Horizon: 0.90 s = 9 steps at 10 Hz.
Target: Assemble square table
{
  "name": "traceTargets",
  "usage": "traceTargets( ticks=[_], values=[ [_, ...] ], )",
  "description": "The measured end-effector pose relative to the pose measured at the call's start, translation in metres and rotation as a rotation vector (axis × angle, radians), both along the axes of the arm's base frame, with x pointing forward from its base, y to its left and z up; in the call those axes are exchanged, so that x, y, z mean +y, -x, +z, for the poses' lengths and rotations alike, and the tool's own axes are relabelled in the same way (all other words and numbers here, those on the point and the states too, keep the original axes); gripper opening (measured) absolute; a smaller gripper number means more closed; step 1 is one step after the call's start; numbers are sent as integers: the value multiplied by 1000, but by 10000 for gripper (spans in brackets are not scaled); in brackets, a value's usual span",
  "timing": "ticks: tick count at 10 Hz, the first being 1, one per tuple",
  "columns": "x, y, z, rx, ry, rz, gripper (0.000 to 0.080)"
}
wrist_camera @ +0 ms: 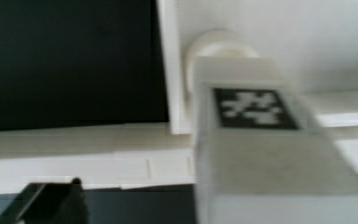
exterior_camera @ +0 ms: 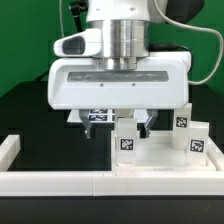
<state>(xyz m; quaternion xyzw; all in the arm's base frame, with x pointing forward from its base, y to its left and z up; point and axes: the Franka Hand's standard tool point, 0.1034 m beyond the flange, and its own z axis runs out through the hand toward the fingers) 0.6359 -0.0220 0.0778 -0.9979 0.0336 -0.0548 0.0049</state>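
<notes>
A white block leg [exterior_camera: 127, 146] with a black-and-white tag stands just below my gripper [exterior_camera: 131, 124], by the white square panel [exterior_camera: 165, 160]. My gripper's fingers hang either side of the leg's top, spread wider than the leg. In the wrist view the same leg [wrist_camera: 256, 110] fills the middle, tag facing the camera. One dark finger [wrist_camera: 51, 205] stands clear of its side with a gap between them. The other finger just shows at the view's lower right edge. Two more tagged legs [exterior_camera: 183, 120] [exterior_camera: 197, 141] stand at the exterior view's right.
A long low white border rail [exterior_camera: 100, 182] runs along the front, with a raised end [exterior_camera: 8, 150] at the exterior view's left. The marker board [exterior_camera: 97, 116] lies behind the gripper on the black table. A green wall is at the back.
</notes>
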Motion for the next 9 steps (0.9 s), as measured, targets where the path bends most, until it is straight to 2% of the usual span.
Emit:
traceTargets(
  ticks=[4,6,7,9],
  values=[
    [1,2,-2,11,-4,-21,647],
    [2,2,-2,11,-7,-40,343],
    [3,2,-2,12,-17,-117,294],
    [3,3,-2,14,-30,-228,294]
  ],
)
